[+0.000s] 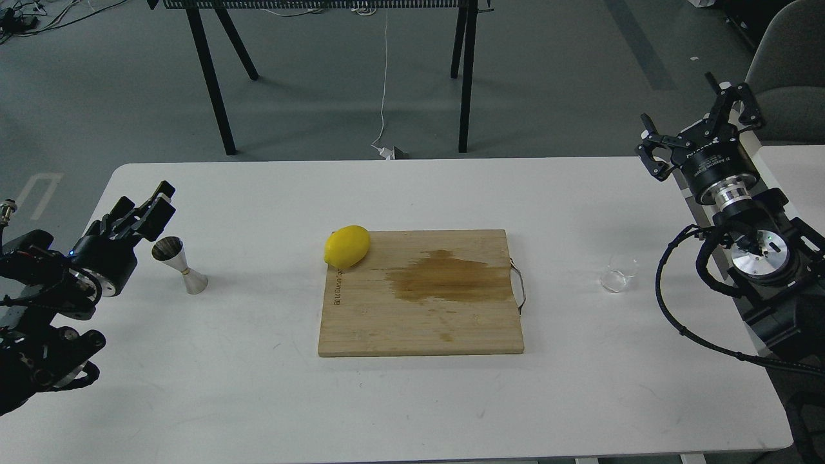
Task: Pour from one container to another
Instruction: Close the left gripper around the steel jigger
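Note:
The small clear glass cup stands upright on the white table, right of the cutting board. The steel jigger stands upright at the table's left. My left gripper hovers just left of and behind the jigger's mouth without touching it; its dark fingers overlap, so I cannot tell open from shut. My right gripper is open and empty, held high beyond the table's far right corner, well behind the cup.
A wooden cutting board with a wet brown stain lies at the table's centre. A yellow lemon rests at its back left corner. A metal handle sticks out of the board's right side.

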Robot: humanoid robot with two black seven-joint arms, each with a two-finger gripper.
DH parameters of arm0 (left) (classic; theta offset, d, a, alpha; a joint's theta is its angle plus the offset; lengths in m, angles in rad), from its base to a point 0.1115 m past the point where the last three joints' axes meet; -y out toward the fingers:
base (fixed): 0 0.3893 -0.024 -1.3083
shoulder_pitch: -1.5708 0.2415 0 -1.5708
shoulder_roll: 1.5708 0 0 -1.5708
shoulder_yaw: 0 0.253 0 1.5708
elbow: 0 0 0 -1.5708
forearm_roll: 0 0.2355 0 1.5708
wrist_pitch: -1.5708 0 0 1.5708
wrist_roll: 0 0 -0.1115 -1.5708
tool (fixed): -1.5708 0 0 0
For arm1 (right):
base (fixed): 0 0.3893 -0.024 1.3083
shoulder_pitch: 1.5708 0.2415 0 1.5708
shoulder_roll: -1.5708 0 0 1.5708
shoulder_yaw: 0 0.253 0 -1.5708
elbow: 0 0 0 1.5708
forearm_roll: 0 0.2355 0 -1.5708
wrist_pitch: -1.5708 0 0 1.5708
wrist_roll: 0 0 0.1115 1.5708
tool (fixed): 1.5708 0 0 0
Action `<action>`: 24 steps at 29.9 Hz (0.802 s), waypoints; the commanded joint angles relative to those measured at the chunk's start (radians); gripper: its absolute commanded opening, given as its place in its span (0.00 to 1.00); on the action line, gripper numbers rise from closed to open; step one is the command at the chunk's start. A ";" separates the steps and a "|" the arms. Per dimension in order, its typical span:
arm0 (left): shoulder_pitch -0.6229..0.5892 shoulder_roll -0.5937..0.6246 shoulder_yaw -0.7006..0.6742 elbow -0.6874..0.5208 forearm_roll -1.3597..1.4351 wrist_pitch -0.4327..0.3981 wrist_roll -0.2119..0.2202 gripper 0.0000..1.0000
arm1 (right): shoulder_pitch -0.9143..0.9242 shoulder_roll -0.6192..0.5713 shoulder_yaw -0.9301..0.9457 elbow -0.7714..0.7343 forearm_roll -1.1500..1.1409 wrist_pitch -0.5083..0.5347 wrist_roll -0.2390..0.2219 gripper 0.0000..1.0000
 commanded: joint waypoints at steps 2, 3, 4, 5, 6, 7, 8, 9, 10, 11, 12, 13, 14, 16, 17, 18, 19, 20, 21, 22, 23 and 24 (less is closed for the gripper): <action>0.021 -0.003 -0.001 0.002 0.017 0.000 0.000 1.00 | -0.007 0.000 0.001 0.002 0.002 0.000 0.001 1.00; 0.023 -0.002 -0.001 0.005 0.019 0.000 0.000 1.00 | -0.007 -0.001 0.001 0.002 0.002 0.000 0.001 1.00; 0.024 -0.002 0.000 0.017 0.019 0.000 0.000 1.00 | -0.007 0.000 0.001 0.002 0.002 0.000 0.001 1.00; 0.024 -0.003 0.002 0.029 0.019 0.000 0.000 1.00 | -0.007 0.001 0.001 0.002 0.000 0.000 0.001 1.00; 0.024 -0.003 0.002 0.040 0.019 0.000 0.000 1.00 | -0.007 0.001 0.001 0.002 0.002 0.000 0.001 1.00; 0.026 -0.003 0.002 0.048 0.019 0.000 0.000 1.00 | -0.009 0.001 -0.001 0.002 0.000 0.000 0.001 1.00; 0.028 -0.003 0.002 0.052 0.019 0.000 0.000 1.00 | -0.009 0.001 0.001 0.002 0.000 0.000 0.001 1.00; 0.034 -0.003 0.002 0.052 0.019 0.000 0.000 1.00 | -0.009 0.001 0.001 0.002 0.000 0.000 0.001 1.00; 0.038 -0.005 0.002 0.052 0.019 0.000 0.000 1.00 | -0.009 0.001 0.001 0.002 0.000 0.000 0.003 1.00; 0.040 -0.005 0.002 0.052 0.017 0.000 0.000 1.00 | -0.009 0.001 0.001 0.002 0.000 0.000 0.003 1.00; 0.041 -0.005 0.002 0.052 0.017 0.000 0.000 1.00 | -0.009 0.001 0.001 0.002 0.000 0.000 0.003 1.00; 0.041 -0.006 0.002 0.052 0.016 0.000 0.000 1.00 | -0.009 0.001 0.001 0.000 0.002 0.000 0.003 1.00; 0.041 -0.008 0.002 0.052 0.017 0.000 0.000 1.00 | -0.009 0.001 0.001 0.002 0.002 0.000 0.003 1.00; 0.040 -0.022 0.002 0.052 0.017 0.000 0.000 1.00 | -0.009 0.001 0.001 0.002 0.000 0.000 0.003 1.00; 0.040 -0.026 0.002 0.052 0.017 0.000 0.000 1.00 | -0.009 0.001 0.001 0.000 0.000 0.000 0.003 1.00; 0.040 -0.029 0.002 0.052 0.017 0.000 0.000 1.00 | -0.009 0.001 0.001 0.000 0.000 0.000 0.003 1.00; 0.040 -0.032 0.002 0.052 0.017 0.000 0.000 1.00 | -0.009 0.001 0.001 0.000 0.000 0.000 0.003 1.00; 0.040 -0.036 0.002 0.052 0.017 0.000 0.000 1.00 | -0.009 0.001 0.001 0.002 0.002 0.000 0.003 1.00; 0.040 -0.040 0.002 0.052 0.017 0.000 0.000 1.00 | -0.009 -0.001 0.001 0.000 0.002 0.000 0.003 1.00; 0.040 -0.045 0.003 0.052 0.017 0.000 0.000 1.00 | -0.009 0.000 0.003 0.000 0.000 0.000 0.003 1.00; 0.040 -0.048 0.003 0.052 0.017 0.000 0.000 1.00 | -0.009 0.001 0.003 0.000 0.002 0.000 0.003 1.00; 0.041 -0.052 0.003 0.052 0.017 0.000 0.000 1.00 | -0.009 -0.001 0.003 0.000 0.000 0.000 0.003 1.00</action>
